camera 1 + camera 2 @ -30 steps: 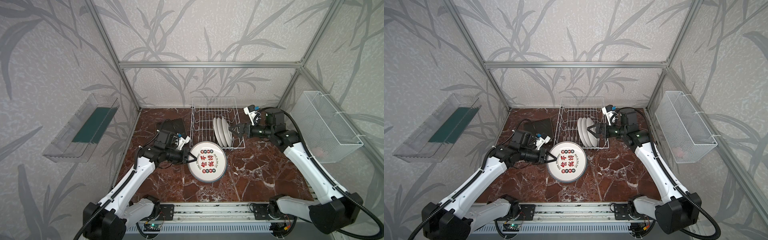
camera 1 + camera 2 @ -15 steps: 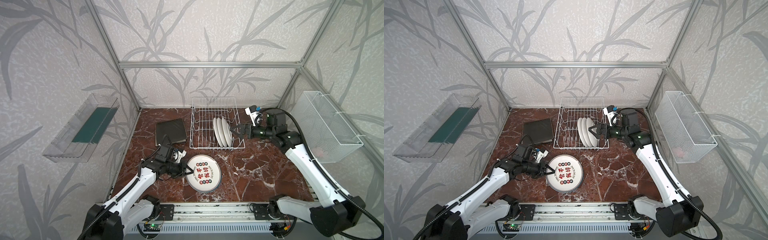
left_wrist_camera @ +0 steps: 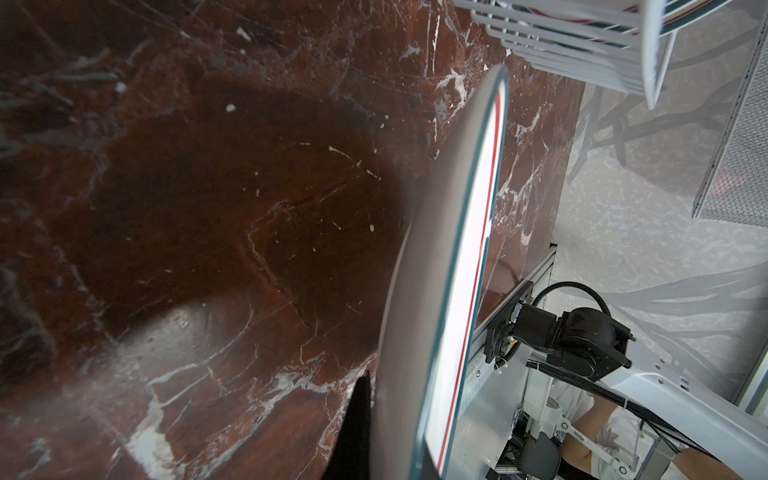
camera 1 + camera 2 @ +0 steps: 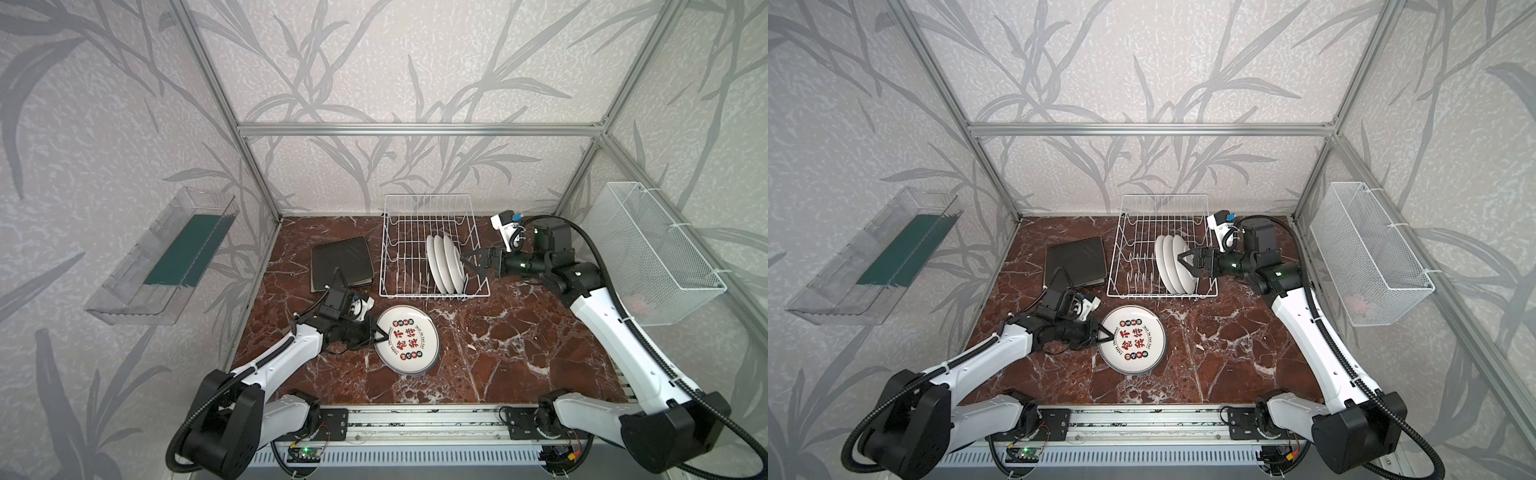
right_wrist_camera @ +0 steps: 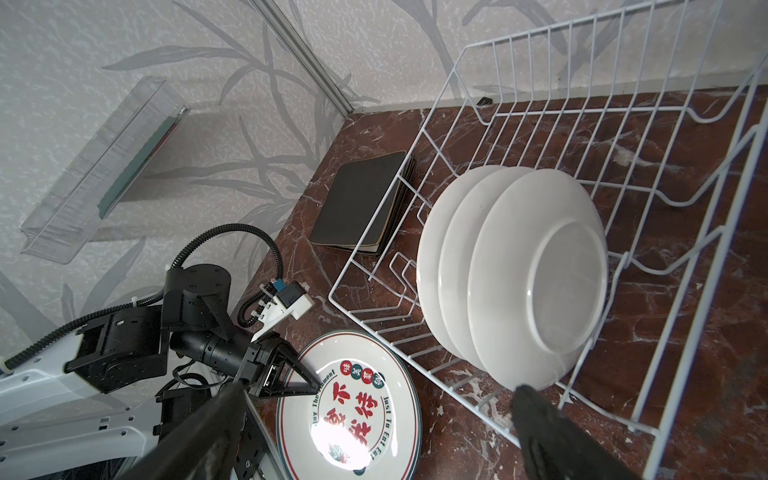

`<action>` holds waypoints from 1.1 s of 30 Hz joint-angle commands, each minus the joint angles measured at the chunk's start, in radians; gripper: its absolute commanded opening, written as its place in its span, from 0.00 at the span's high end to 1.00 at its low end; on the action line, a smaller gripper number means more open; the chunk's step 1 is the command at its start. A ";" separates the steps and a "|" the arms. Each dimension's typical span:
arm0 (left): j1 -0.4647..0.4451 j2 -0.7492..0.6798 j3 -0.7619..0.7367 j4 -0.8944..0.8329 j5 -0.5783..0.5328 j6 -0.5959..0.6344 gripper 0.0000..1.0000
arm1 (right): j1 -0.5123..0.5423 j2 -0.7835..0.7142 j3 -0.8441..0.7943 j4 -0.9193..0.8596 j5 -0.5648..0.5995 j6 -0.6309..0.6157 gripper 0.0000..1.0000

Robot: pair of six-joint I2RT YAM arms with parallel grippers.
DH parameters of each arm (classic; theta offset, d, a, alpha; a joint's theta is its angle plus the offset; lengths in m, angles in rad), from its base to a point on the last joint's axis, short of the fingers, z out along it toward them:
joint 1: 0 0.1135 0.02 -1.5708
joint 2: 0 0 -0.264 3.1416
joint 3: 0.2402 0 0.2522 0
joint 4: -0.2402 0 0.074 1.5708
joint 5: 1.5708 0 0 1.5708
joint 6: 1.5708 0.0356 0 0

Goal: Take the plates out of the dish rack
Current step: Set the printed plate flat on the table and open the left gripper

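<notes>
Left claw (image 4: 376, 335): clamped on the rim of the printed plate (image 4: 408, 345), in front of the dish rack (image 4: 415, 232).
Right claw (image 4: 468, 262): spread wide at the rack's right side, just beside three upright white plates (image 4: 444, 262) inside it.
Black plates (image 4: 341, 262): stacked on the surface (image 4: 519, 353), left of the rack.

The bench (image 4: 519, 345) is red-brown marble veined in white. The dish rack (image 4: 432, 296) is white wire, and the three plates (image 4: 444, 264) standing in it show plain white backs. The round plate (image 4: 409, 338) is white with red and black characters, small red and dark-green roundels, and a teal rim edged by a red line. The stacked square plates (image 4: 341, 262) are matt black
</notes>
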 commanded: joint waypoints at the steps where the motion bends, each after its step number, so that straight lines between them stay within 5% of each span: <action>1: -0.005 0.034 0.026 0.049 0.011 0.024 1.00 | -0.004 -0.022 -0.013 0.001 0.004 -0.006 0.01; 8: -0.007 0.144 0.063 0.019 0.019 0.037 0.94 | -0.004 -0.024 -0.024 0.004 0.009 -0.006 0.01; 20: -0.006 0.202 0.108 -0.093 -0.028 0.073 0.44 | -0.004 -0.032 -0.032 0.002 0.021 -0.009 0.01; 33: -0.005 0.134 0.187 -0.259 -0.144 0.091 0.21 | -0.004 -0.029 -0.034 0.009 0.028 -0.006 0.01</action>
